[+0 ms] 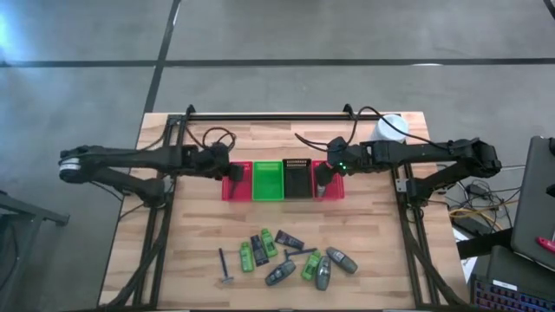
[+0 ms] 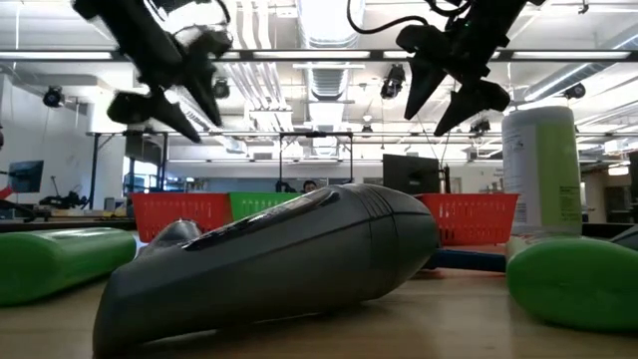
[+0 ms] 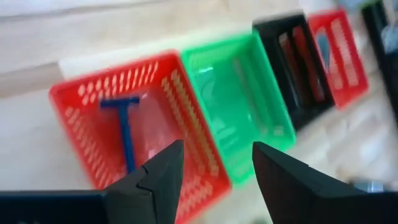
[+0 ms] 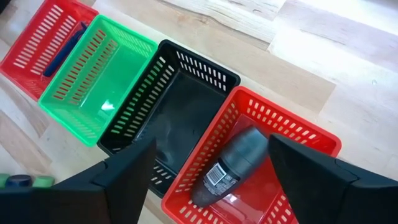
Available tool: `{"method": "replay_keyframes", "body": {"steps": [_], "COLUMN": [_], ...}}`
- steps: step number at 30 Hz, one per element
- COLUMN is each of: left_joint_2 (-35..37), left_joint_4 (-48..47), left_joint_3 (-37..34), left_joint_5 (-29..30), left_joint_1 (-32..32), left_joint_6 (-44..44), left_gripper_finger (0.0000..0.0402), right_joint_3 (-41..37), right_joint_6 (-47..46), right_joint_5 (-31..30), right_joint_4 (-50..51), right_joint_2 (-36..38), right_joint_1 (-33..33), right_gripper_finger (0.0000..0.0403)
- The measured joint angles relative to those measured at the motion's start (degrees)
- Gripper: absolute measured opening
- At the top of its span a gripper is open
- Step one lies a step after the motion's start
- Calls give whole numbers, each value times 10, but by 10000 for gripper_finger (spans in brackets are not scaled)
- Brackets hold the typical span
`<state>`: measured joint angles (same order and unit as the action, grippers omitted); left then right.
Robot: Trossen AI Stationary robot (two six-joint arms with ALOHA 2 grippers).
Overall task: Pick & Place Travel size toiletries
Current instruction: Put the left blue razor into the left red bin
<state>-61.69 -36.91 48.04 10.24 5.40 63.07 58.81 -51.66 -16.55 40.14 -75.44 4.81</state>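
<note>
Four small mesh baskets stand in a row at mid-table: red (image 1: 234, 184), green (image 1: 267, 180), black (image 1: 297, 178) and red (image 1: 334, 184). A blue razor (image 3: 125, 133) lies flat in the left red basket. A grey oval bottle (image 4: 231, 165) lies on its side in the right red basket. My left gripper (image 3: 217, 155) hangs open over the left red basket, holding nothing. Above the right red basket my right gripper (image 4: 211, 149) is open and empty too. Several more toiletries (image 1: 290, 257), green packets, dark tubes, grey bottles and a razor (image 1: 225, 267), lie near the table's near edge.
A tall white-and-green canister (image 1: 390, 130) stands at the far right of the table, behind the right arm. In the low view a grey bottle (image 2: 279, 259) and green packets (image 2: 60, 261) fill the foreground. Bare wood (image 1: 199, 234) lies between the baskets and the loose items.
</note>
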Motion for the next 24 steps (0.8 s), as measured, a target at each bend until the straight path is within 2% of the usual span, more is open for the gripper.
{"method": "replay_keyframes", "body": {"steps": [4, 7, 12, 17, 21, 24], "left_joint_2": [5, 4, -9, -53, -107, -160], "left_joint_4": [-112, -145, -146, -133, -84, -33], "left_joint_3": [35, 43, 32, 19, 19, 24], "left_joint_5": [-2, -2, 13, 14, 12, 8], "left_joint_1": [-63, -134, -270, -384, -433, -442], "left_joint_6": [50, 129, 309, 487, 617, 645], "left_gripper_finger": [195, 195, 195, 195, 195, 195], "right_joint_3": [0, 0, 0, 0, 0, 0], "right_joint_6": [0, 0, -2, 4, 10, 17], "right_joint_5": [0, 0, 0, -4, -11, -15], "right_joint_4": [0, 0, 0, 0, 0, 0], "right_joint_2": [0, 0, 0, 0, 0, 0], "right_joint_1": [0, 0, 0, 0, 4, 10], "right_gripper_finger": [325, 335, 350, 359, 359, 353]}}
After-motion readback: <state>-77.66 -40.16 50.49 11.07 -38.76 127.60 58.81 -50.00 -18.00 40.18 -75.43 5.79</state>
